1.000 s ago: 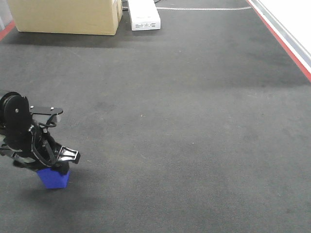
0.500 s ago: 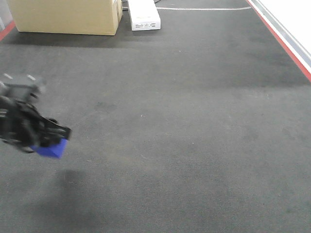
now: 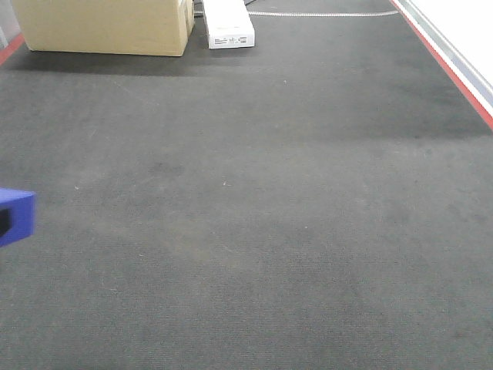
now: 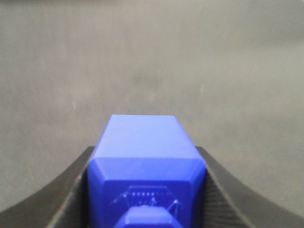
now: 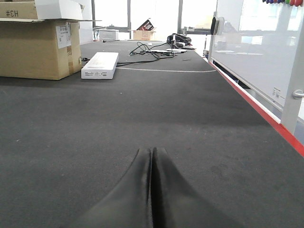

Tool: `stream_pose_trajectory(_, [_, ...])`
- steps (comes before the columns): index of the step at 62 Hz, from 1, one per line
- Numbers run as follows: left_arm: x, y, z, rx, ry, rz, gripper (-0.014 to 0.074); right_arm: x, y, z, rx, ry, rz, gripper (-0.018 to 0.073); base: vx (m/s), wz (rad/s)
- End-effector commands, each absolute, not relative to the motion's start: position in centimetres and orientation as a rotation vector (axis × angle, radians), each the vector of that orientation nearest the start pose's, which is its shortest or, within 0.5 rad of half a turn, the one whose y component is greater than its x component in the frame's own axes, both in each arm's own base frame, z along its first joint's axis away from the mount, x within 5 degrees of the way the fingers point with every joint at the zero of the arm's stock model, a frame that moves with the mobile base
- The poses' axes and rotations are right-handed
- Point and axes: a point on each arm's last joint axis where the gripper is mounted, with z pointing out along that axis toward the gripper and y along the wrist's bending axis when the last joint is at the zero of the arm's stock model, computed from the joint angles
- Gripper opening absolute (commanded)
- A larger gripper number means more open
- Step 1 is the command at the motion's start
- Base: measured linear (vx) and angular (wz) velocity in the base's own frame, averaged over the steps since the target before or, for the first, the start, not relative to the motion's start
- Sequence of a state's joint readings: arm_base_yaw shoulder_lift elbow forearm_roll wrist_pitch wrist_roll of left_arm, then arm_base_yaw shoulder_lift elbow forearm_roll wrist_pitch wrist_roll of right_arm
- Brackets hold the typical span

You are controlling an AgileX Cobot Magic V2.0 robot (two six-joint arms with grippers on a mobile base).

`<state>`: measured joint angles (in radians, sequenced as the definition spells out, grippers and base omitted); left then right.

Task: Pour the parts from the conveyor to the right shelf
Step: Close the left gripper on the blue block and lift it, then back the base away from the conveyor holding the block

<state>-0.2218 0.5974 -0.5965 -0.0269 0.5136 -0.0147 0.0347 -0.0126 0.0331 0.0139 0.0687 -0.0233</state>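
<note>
**Pinching one blue block in the left pincer**

The left pincer (image 4: 146, 151) clamps the blue block (image 4: 142, 137) between its two dark fingers (image 4: 71, 199), one against each side. The grey belt (image 4: 152, 57) is blurred beyond it. In the front view the blue block (image 3: 15, 216) shows only at the picture's left edge, against the dark belt (image 3: 269, 231). The right pincer (image 5: 152, 154) is pressed together with nothing in it, held level well above the belt. Far off on the belt stand a cardboard box (image 5: 33, 47) and a white box (image 5: 99, 65). A red rail (image 5: 266, 114) runs along the right side.
</note>
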Motion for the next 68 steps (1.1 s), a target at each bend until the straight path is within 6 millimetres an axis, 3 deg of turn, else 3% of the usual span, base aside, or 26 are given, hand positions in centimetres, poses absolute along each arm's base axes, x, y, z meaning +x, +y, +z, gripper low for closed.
stream_pose_trajectory(1, [9.9,-2.4,32.5,0.193,1.84,-0.187,-0.0006,5.6,0.2,19.9,-0.034,1.498,0.01,-0.0009,0.0,0.0])
stream_pose_trajectory(11, [7.5,-1.8,30.4,0.238,1.771,-0.15,-0.0006,5.6,0.2,19.9,-0.034,1.498,0.01,-0.0009,0.0,0.0])
stream_pose_trajectory(25, [5.9,-1.4,29.4,0.225,1.67,-0.155,-0.0006,5.6,0.2,19.9,-0.034,1.498,0.01,-0.0009,0.0,0.0])
stream_pose_trajectory(68, [5.7,-1.4,29.4,0.224,1.67,-0.156,-0.0006,5.6,0.2,19.9,-0.034,1.497,0.01,-0.0009,0.0,0.0])
